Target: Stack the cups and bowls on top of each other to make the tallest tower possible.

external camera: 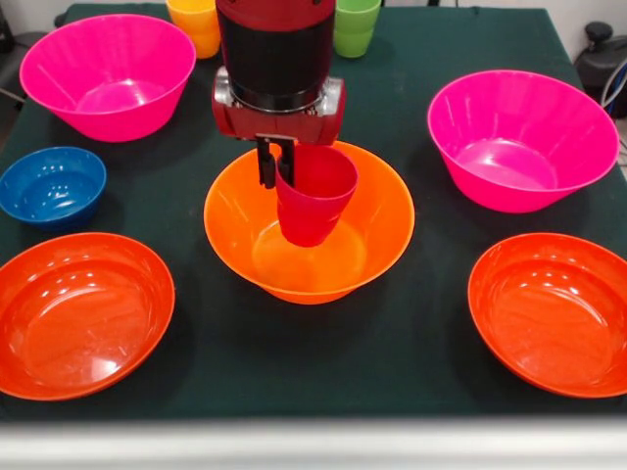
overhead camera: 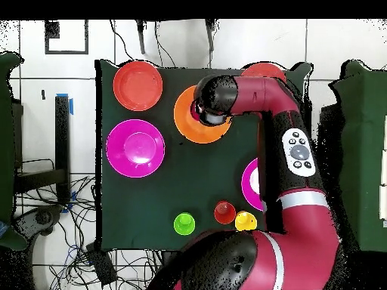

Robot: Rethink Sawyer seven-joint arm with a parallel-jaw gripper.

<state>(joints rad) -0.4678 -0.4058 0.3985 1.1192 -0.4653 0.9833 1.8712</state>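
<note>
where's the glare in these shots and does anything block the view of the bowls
Front view: bright glare patches on the left red-orange bowl and right red-orange bowl. Overhead view: the arm hides much of one pink bowl and part of the orange bowl.

Logging finishes as I see them from my station. Desk (external camera: 431,362): dark green cloth, matt, no glare. Orange bowl (external camera: 382,211): glossy plastic, smooth, bright highlights. Red cup (external camera: 318,196): smooth plastic, soft sheen. Pink bowls (external camera: 108,69) (external camera: 524,137): glossy plastic. Shallow red-orange bowls (external camera: 78,313) (external camera: 554,313): very shiny plastic, window glare. Blue bowl (external camera: 49,186): glossy plastic. Hand (external camera: 274,166): matt black fingers, under red casing with silvery metal-looking edges.
</note>
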